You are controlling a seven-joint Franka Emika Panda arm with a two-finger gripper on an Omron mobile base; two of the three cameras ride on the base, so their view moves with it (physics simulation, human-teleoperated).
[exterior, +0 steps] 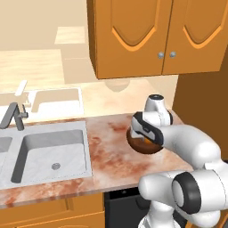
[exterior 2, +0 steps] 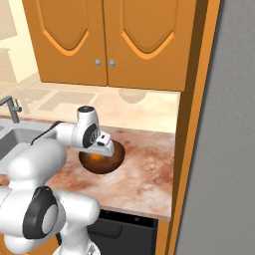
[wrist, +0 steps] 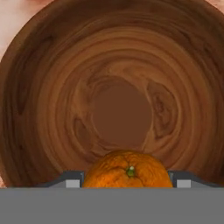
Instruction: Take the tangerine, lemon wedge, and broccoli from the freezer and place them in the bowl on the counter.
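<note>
Gripper (wrist: 127, 183) hangs straight over the bowl (wrist: 57, 87) on the counter (exterior: 111, 156), its fingers closed on either side of the tangerine (wrist: 127, 170) pinched between them, so the fruit, once let go, should drop into the hollow right beneath.

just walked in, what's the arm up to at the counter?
The arm has its claw right over the bowl on the counter, with the tangerine sitting between the two fingertips, one at each side of it. The hand camera looks straight down into the bowl, and the part of the bowl's inside that it shows has nothing in it yet. So it looks like the tangerine is about to be dropped in. The sink is off to the left.
</note>
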